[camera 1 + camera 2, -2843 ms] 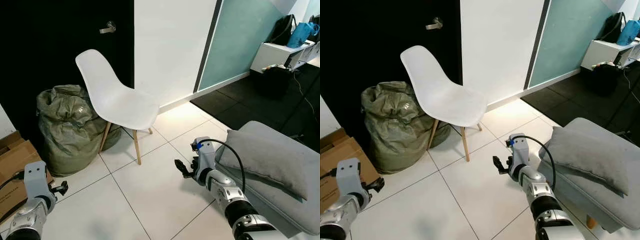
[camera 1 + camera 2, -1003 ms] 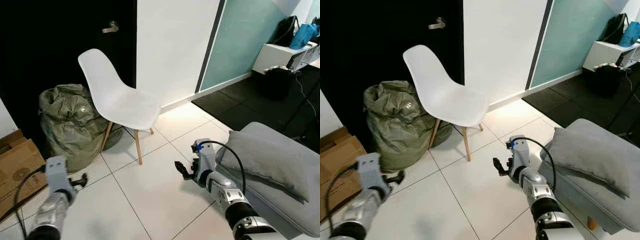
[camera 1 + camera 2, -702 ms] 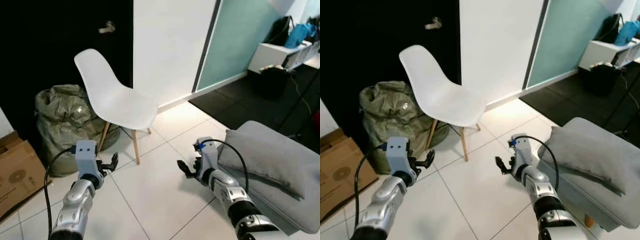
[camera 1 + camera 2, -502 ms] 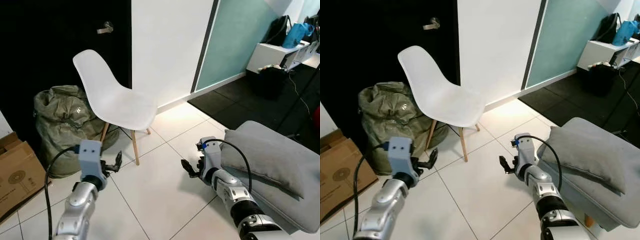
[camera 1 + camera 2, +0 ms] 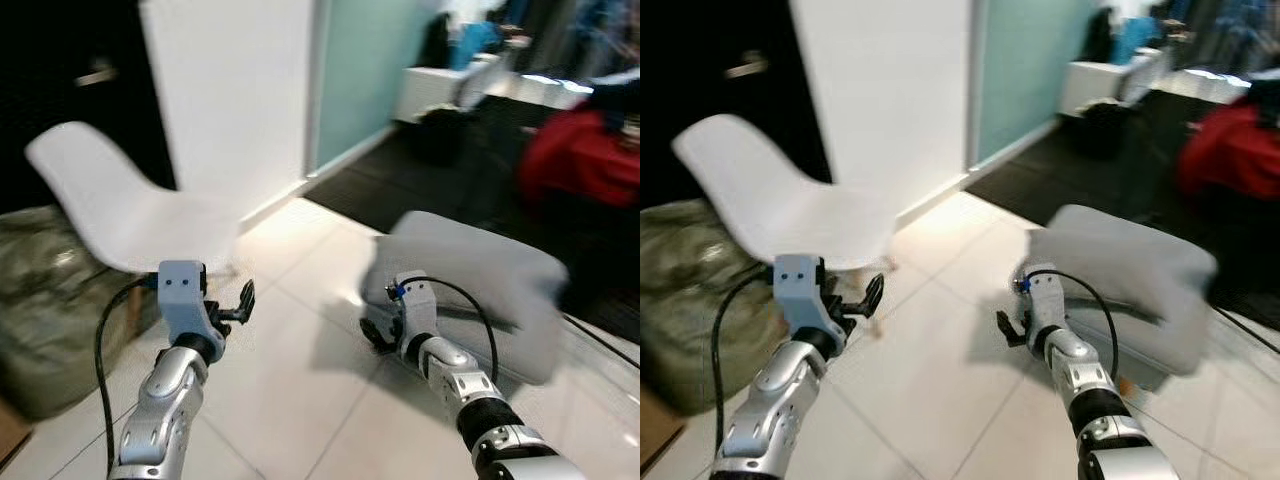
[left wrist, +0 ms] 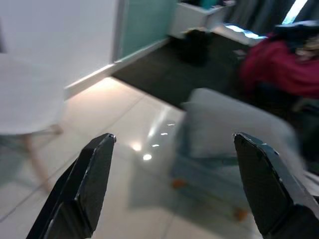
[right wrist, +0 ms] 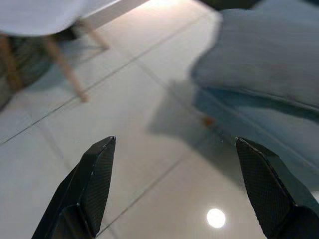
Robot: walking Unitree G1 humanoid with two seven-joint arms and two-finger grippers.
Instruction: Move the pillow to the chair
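The views are blurred. A grey pillow (image 5: 470,265) lies on a grey padded seat (image 5: 500,345) at the right. A white shell chair (image 5: 110,215) on wooden legs stands at the left, its seat bare. My left gripper (image 5: 245,300) is held out over the floor tiles just right of the chair, open with nothing in it; its wrist view faces the pillow (image 6: 234,124). My right gripper (image 5: 372,335) hangs open and empty by the padded seat's near left corner, below the pillow (image 7: 269,55).
A full olive-green bag (image 5: 40,330) sits on the floor behind the chair, against a black door (image 5: 60,60). A teal glass panel (image 5: 355,80) and a white shelf (image 5: 430,95) stand behind. Something red (image 5: 580,150) lies at the far right. White floor tiles (image 5: 300,400) stretch between chair and seat.
The whole picture has slid left and blurred, so the camera has turned right. My left arm has come up from low at the left to in front of the chair.
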